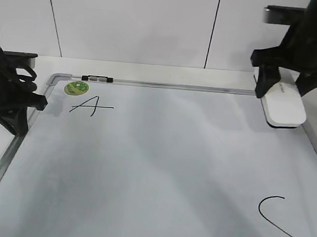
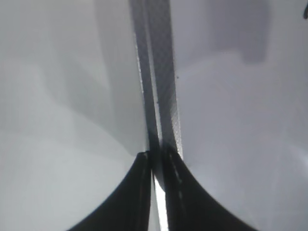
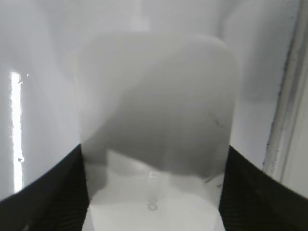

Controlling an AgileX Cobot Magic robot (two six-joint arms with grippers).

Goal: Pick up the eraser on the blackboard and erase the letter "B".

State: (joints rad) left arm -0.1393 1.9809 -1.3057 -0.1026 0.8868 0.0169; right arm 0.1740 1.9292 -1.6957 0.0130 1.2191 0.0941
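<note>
The white eraser (image 1: 284, 104) is held up above the far right corner of the blackboard (image 1: 154, 168), a white board with a grey frame. My right gripper (image 1: 283, 87) stands over the eraser with a finger pressed on each long side. In the right wrist view the eraser (image 3: 159, 120) fills the space between the dark jaws (image 3: 154, 151). No letter "B" shows on the board in any view. My left gripper (image 1: 37, 102) is shut and empty at the board's left frame. The left wrist view shows its jaws (image 2: 156, 156) over the frame rail (image 2: 161, 86).
A small "A" (image 1: 91, 106) is at the far left and a curved "C" (image 1: 276, 217) at the near right. A round green magnet (image 1: 76, 88) sits by the far left corner. A small dark piece (image 1: 97, 79) lies on the top frame. A white wall stands behind.
</note>
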